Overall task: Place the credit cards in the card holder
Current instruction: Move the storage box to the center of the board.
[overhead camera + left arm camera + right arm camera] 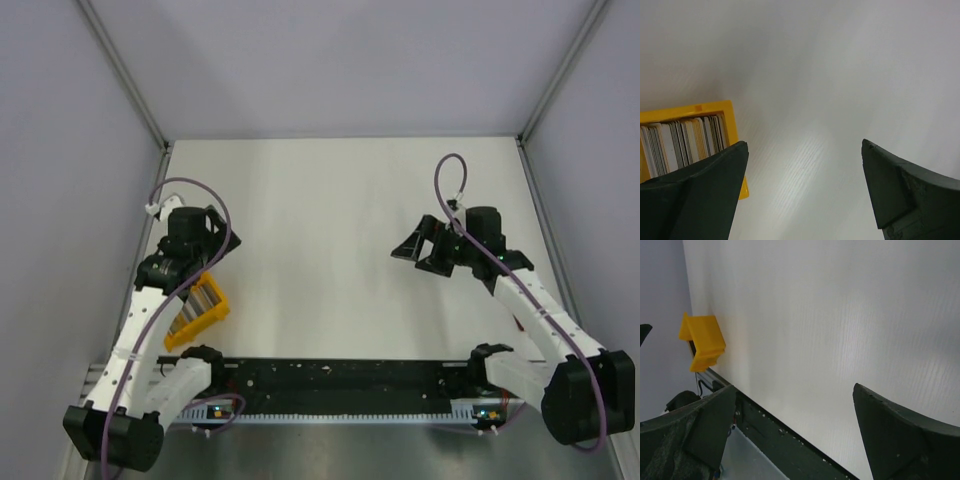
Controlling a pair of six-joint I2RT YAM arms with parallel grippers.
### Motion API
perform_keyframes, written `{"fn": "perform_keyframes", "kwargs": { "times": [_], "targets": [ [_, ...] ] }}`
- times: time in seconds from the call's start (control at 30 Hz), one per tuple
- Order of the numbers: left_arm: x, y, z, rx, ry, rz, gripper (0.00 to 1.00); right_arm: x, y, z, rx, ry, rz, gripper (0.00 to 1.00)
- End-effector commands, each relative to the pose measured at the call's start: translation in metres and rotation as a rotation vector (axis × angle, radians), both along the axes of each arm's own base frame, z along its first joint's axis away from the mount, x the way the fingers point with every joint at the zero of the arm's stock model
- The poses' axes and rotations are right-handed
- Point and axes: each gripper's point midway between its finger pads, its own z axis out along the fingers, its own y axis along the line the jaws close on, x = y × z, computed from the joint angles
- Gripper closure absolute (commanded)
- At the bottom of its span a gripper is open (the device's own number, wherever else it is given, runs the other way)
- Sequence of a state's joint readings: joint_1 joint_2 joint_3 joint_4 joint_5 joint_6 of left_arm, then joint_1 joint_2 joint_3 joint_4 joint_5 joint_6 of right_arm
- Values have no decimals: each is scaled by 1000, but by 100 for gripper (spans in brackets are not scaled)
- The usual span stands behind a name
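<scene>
Status on inspection: task looks done for the cards I can see, in my judgement.

Left gripper: jaws spread wide, nothing between them. It hangs above the white table surface, just beside the yellow plastic bin at the left near side.

Right gripper: jaws likewise spread wide and empty. It hangs over bare table on the right, well apart from the bin.

Credit cards, thin flat plastic rectangles in grey, silver, pale and dark edges: all that I can see stand on edge, packed side by side inside the yellow bin. I see none on the table and none in either gripper.

Card holder: I take it to be the yellow bin. In the overhead view a small reddish sliver shows beside the right forearm, but it is too small to tell what it is.

Done so far: the cards that I can see are in the holder. Left to do: nothing with the cards that I can see
</scene>
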State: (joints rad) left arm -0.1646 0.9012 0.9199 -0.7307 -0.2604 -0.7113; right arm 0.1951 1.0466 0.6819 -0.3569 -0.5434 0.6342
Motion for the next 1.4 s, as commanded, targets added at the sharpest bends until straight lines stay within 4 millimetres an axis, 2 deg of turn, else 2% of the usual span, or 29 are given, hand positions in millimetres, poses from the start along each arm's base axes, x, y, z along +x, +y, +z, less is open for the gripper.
{"fn": "perform_keyframes", "kwargs": {
  "times": [0.0, 0.13, 0.2, 0.43, 0.6, 0.7, 0.83, 0.93, 1.07, 1.2, 1.37],
  "targets": [
    [-24, 6, -24, -10, 104, 53, 2, -2, 3, 17, -6, -56, 21, 1],
    [-39, 13, -47, -10, 195, 124, 2, -5, 1, 15, -9, -55, 8, 1],
    [-38, 11, -53, -15, 207, 118, 2, -7, 1, 13, -9, -45, 8, 1],
    [-41, 34, -74, 116, 336, 197, 2, -8, 0, 5, -16, -10, 6, 1],
    [-38, 28, -94, 99, 364, 165, 2, -8, 1, -1, -17, 17, 10, 1],
    [-28, 12, -107, 53, 341, 70, 2, -8, 2, -4, -17, 30, 15, 1],
    [-20, -1, -116, -10, 348, 44, 3, -7, 1, -3, -30, 19, 18, 1],
    [-8, -15, -114, -66, 294, -5, 5, -3, -9, 1, -66, -31, -36, 1],
    [9, -43, -104, -174, 229, -110, 8, -1, -17, 10, -95, -87, -72, 1],
    [25, -69, -101, -289, 202, -180, 11, 0, -24, 12, -125, -99, -110, 1],
    [51, -95, -93, -326, 186, -255, 13, 1, -33, 10, -171, -116, -135, 1]
  ]
}}
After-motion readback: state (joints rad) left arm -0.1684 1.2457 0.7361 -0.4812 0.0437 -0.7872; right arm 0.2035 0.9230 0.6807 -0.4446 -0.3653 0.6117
